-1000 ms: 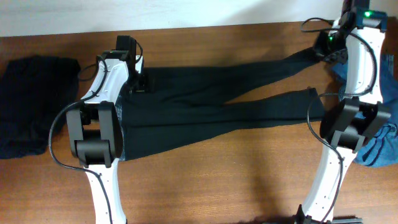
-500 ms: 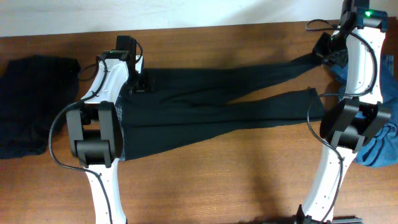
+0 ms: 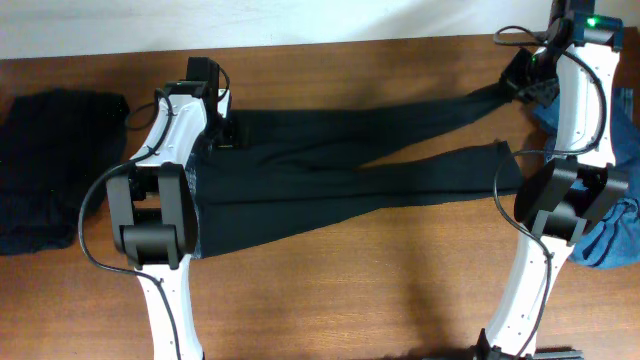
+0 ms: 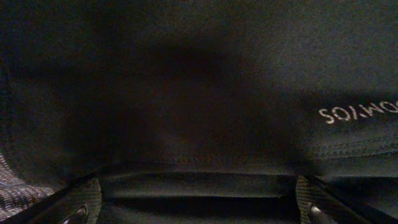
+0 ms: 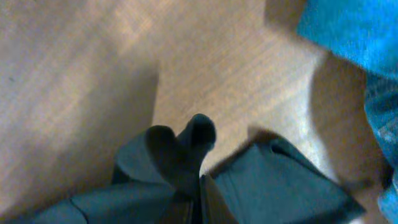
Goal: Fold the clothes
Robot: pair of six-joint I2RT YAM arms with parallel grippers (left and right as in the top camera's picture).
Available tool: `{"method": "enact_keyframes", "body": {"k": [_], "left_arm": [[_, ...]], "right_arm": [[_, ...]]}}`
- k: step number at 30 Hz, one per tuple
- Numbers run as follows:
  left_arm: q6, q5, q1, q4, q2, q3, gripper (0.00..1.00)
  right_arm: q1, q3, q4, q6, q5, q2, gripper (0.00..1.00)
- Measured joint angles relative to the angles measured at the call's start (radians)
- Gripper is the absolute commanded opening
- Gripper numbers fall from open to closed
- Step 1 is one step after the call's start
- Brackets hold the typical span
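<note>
The clothes, long black trousers point(image 3: 330, 165), lie flat across the wooden table point(image 3: 350, 290), waist to the left and legs to the right. My left gripper point(image 3: 226, 131) sits low over the waist end's far corner. In the left wrist view black cloth point(image 4: 186, 93) with white lettering point(image 4: 357, 112) fills the frame. The left gripper point(image 4: 198, 205) is open, its fingertips point(image 4: 87, 198) wide apart with a fold of cloth lying between them. My right gripper point(image 3: 522, 78) is shut on the far leg's end point(image 3: 490, 95). The right wrist view shows that leg end point(image 5: 180, 158) bunched at my shut right gripper point(image 5: 202, 199).
A dark garment point(image 3: 50, 170) lies heaped at the table's left end. A blue denim garment point(image 3: 612, 235) lies at the right edge, also seen in the right wrist view point(image 5: 348, 31). The near leg's end point(image 3: 500, 160) lies flat beside the right arm.
My right gripper still holds the far leg's end and has barely moved. The left arm has not moved.
</note>
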Motion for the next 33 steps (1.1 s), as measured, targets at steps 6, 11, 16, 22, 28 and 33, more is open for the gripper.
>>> {"method": "enact_keyframes", "body": {"k": [6, 11, 16, 22, 28, 33], "left_arm": [[0.000, 0.000, 0.000, 0.000, 0.000, 0.000, 0.99], [0.000, 0.000, 0.000, 0.000, 0.000, 0.000, 0.99], [0.000, 0.000, 0.000, 0.000, 0.000, 0.000, 0.99], [0.000, 0.000, 0.000, 0.000, 0.000, 0.000, 0.99], [0.000, 0.000, 0.000, 0.000, 0.000, 0.000, 0.99], [0.000, 0.000, 0.000, 0.000, 0.000, 0.000, 0.99]], "right_arm": [[-0.010, 0.000, -0.105, 0.006, 0.037, 0.000, 0.04], [-0.037, 0.000, -0.189, 0.007, 0.044, 0.000, 0.04], [-0.050, 0.000, -0.216, 0.009, 0.045, 0.000, 0.04], [-0.049, 0.000, -0.177, 0.061, 0.045, 0.000, 0.04], [-0.049, -0.034, -0.133, 0.103, 0.044, 0.000, 0.04], [-0.049, -0.113, -0.040, 0.130, 0.044, 0.000, 0.08]]}}
